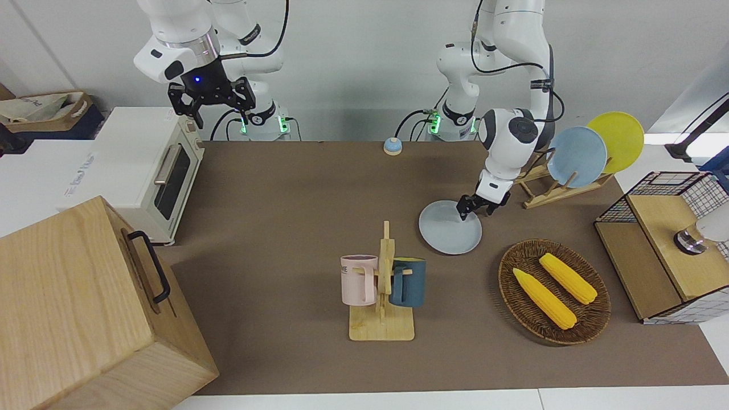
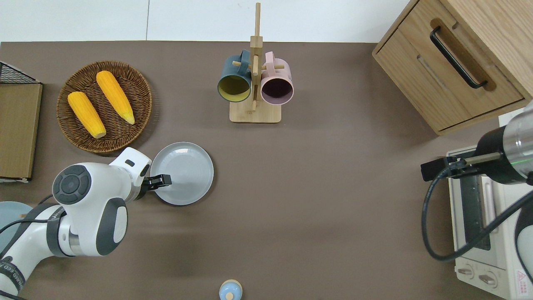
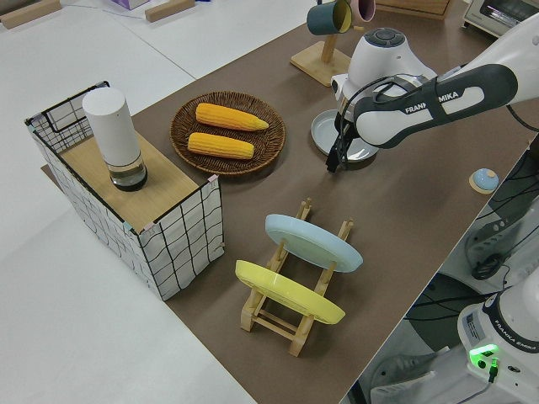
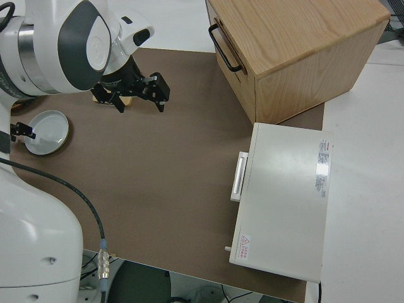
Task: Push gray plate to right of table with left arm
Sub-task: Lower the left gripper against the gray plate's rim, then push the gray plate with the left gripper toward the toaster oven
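The gray plate is lying flat on the brown table, the left gripper, fingers spread apart, touching its rim.

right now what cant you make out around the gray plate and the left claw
- Whether the left claw presses the gray plate or hangs just above its rim: no view settles it.
- The plate's edge toward the left arm's end: covered by the wrist in the overhead view.
- In the left side view, the arm hides part of the plate.
- The right arm is parked.
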`<state>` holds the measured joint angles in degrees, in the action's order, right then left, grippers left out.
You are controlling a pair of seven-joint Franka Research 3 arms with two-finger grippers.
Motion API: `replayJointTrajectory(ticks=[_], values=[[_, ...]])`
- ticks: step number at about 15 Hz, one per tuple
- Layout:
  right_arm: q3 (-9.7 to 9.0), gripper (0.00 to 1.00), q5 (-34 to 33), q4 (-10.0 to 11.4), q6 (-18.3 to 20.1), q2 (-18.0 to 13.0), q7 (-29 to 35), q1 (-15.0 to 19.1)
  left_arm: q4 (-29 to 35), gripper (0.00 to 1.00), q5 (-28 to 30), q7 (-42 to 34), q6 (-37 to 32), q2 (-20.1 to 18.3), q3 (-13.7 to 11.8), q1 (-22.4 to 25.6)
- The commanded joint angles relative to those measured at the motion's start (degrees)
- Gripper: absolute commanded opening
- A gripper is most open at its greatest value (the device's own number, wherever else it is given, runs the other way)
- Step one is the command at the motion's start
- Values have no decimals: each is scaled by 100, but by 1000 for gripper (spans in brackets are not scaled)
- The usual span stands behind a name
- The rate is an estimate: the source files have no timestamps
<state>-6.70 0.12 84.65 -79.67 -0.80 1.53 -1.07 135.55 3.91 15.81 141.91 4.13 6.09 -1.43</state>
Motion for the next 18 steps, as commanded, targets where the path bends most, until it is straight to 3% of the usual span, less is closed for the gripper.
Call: replayJointTrajectory(ticks=[1, 3, 4, 14, 18], values=[[-86, 983, 59, -46, 83, -17, 5, 115, 112, 279, -13, 115, 161, 9, -29, -77], [-86, 983, 59, -46, 83, -17, 5, 115, 112, 55, -13, 281, 170, 17, -20, -77], [-77, 983, 59, -46, 83, -17, 14, 115, 112, 1, -13, 343, 170, 26, -20, -94], [-86, 983, 59, -46, 83, -17, 5, 115, 112, 0, -13, 396, 161, 70, -20, -138], [-77, 983, 59, -46, 83, -17, 5, 115, 59, 0, -13, 1089, 161, 70, -20, -577]])
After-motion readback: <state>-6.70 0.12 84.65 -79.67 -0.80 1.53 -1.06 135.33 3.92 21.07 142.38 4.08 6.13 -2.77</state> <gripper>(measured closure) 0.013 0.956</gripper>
